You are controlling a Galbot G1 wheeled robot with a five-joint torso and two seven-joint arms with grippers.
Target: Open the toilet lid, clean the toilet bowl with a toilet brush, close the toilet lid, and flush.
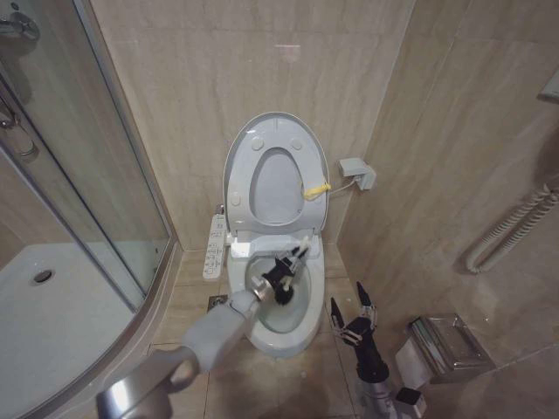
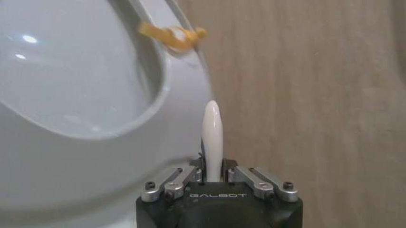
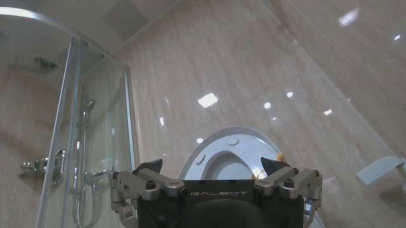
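From the head view, one toilet bowl (image 1: 281,336) is standing against the tiled wall beside the glass shower enclosure (image 1: 79,175), with the toilet lid (image 1: 275,140) and ring seat (image 1: 278,188) both leaning upright against the wall, a yellow tag (image 1: 315,188) showing at the lid's edge. The left gripper (image 1: 281,275) is reaching over the open bowl, its fingers clamping the toilet brush (image 1: 300,253), whose white handle is pointing toward the raised seat while the black bristle head is showing below the gripper. The right gripper (image 1: 352,307) is hovering beside the bowl with its two fingers spread apart, holding nothing; one metal toilet-paper holder is mounted on the wall on that side. At the left wrist, two fingers are pressing together on the single white handle (image 2: 211,135), with the seat rim (image 2: 171,99) and the tag (image 2: 172,37) behind. At the right wrist, the two black fingertips (image 3: 149,166) are standing well apart, framing the upright lid (image 3: 231,142).
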